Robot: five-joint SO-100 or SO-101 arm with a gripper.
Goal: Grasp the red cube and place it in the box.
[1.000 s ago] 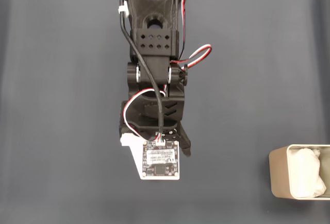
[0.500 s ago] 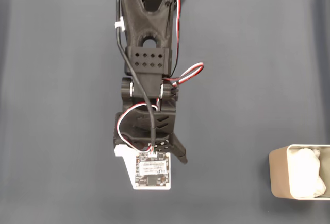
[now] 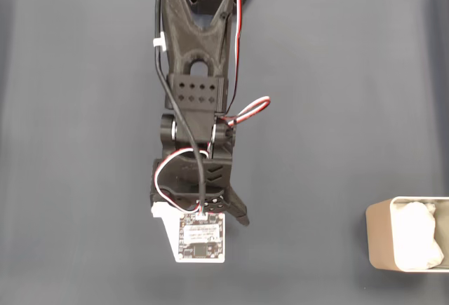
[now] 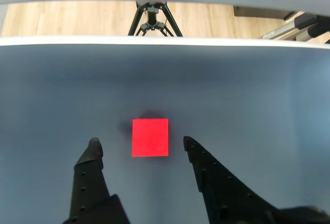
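The red cube (image 4: 150, 137) lies flat on the dark mat in the wrist view, just ahead of and between my two black fingertips. My gripper (image 4: 141, 142) is open, with its left finger (image 4: 92, 157) and right finger (image 4: 198, 162) flanking the cube and not touching it. In the fixed view my black arm (image 3: 196, 109) reaches down the middle, its wrist camera board (image 3: 201, 238) covering the cube, and one finger (image 3: 237, 210) pokes out on the right. The beige-grey box (image 3: 377, 238) with white padding (image 3: 417, 238) sits at the lower right edge.
A dark grey mat (image 3: 337, 95) covers the table. In the wrist view the mat's far edge (image 4: 165, 40) borders a wooden floor with a tripod (image 4: 152, 17) beyond. Open mat lies between my arm and the box.
In the fixed view my arm has stretched further toward the bottom of the picture and shifted slightly left; the camera board sits lower. The box has not moved.
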